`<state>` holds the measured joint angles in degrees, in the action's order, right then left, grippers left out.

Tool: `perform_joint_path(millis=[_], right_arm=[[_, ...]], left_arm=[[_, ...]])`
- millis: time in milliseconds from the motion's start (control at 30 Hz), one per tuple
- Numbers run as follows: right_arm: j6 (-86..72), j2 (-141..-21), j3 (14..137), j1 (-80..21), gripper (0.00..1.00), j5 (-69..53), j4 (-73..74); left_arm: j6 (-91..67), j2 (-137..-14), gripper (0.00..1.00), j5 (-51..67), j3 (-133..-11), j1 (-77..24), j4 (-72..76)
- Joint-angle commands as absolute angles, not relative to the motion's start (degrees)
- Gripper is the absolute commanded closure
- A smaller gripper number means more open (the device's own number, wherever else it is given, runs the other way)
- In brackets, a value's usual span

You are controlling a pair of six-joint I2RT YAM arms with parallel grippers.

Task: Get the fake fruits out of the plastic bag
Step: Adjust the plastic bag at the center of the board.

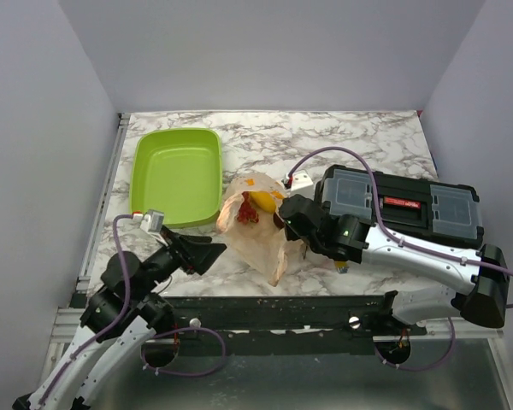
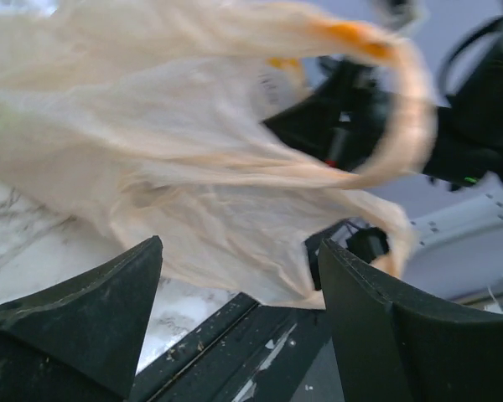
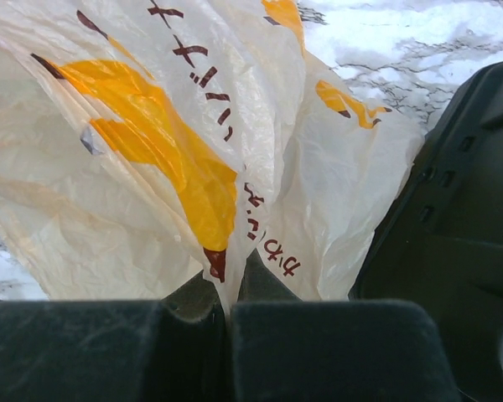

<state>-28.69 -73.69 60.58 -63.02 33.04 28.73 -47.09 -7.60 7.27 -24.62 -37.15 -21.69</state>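
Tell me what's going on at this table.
A plastic bag sits on the marble table between the robot's two hands. The right hand is shut on a pinch of the bag's film. The left hand is open, facing the bag from the other side without gripping it. A yellow fruit and red grapes show at the bag's mouth, not yet taken out. A green tray sits beside it.

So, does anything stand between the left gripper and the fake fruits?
Yes. The crinkled wall of the plastic bag hangs right in front of the open left gripper and fills its wrist view. From above, the mango and grapes lie beyond that wall. The right gripper pinches the bag.
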Motion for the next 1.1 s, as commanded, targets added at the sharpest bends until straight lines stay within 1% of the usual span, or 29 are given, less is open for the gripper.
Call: perform_joint_path(millis=[0, 100, 200, 233, 300, 467, 600, 667, 733, 767, 867, 933, 1067], right_arm=[[-27.8, -74.0, 61.6, -63.2, 0.99, 31.4, 26.2], [-27.5, -73.9, 61.9, -63.3, 0.99, 31.6, 26.2], [-27.6, -73.9, 62.1, -63.2, 0.99, 31.5, 26.1], [-27.5, -73.9, 62.3, -63.2, 0.99, 31.4, 26.0], [-27.5, -74.1, 62.6, -63.3, 0.99, 31.1, 26.0], [-28.4, -73.1, 62.8, -63.2, 0.99, 31.3, 26.3], [-29.0, -71.5, 62.1, -63.2, 0.99, 31.2, 26.6], [-28.8, -70.7, 61.5, -63.2, 0.99, 31.3, 26.8], [-29.2, -69.9, 61.0, -63.2, 0.99, 31.5, 27.6], [-29.3, -69.3, 60.5, -63.3, 0.99, 31.2, 27.8], [-28.4, -66.5, 57.3, -63.3, 0.99, 29.0, 27.2], [-27.6, -64.3, 54.2, -63.2, 0.99, 28.6, 26.3], [-27.1, -59.9, 49.8, -63.2, 0.99, 27.8, 25.7]], left_arm=[[-38.7, -6.8, 0.25, 18.3, -33.5, -37.1, -23.4], [-36.3, -10.7, 0.25, 27.4, -38.7, -37.1, -19.4], [-37.3, -17.3, 0.25, 38.2, -42.5, -37.2, -12.2], [-38.1, -20.2, 0.28, 40.1, -44.1, -37.2, -10.5], [-37.8, -25.1, 0.32, 40.1, -47.3, -37.8, -9.6], [-32.6, -32.8, 0.43, 33.2, -52.4, -42.0, -8.3], [-26.9, -39.7, 0.55, 30.0, -52.7, -49.2, -7.0], [-25.0, -42.1, 0.56, 24.2, -51.3, -52.1, -7.6], [-25.6, -43.0, 0.61, 17.1, -48.3, -52.6, -7.0], [-26.4, -42.7, 0.61, 12.5, -46.7, -52.6, -6.3], [-28.4, -40.7, 0.61, 4.8, -38.4, -52.7, -0.6], [-31.0, -41.1, 0.61, 2.0, -34.3, -52.7, 3.3], [-30.9, -45.0, 0.60, -1.1, -32.3, -52.7, 4.0]])
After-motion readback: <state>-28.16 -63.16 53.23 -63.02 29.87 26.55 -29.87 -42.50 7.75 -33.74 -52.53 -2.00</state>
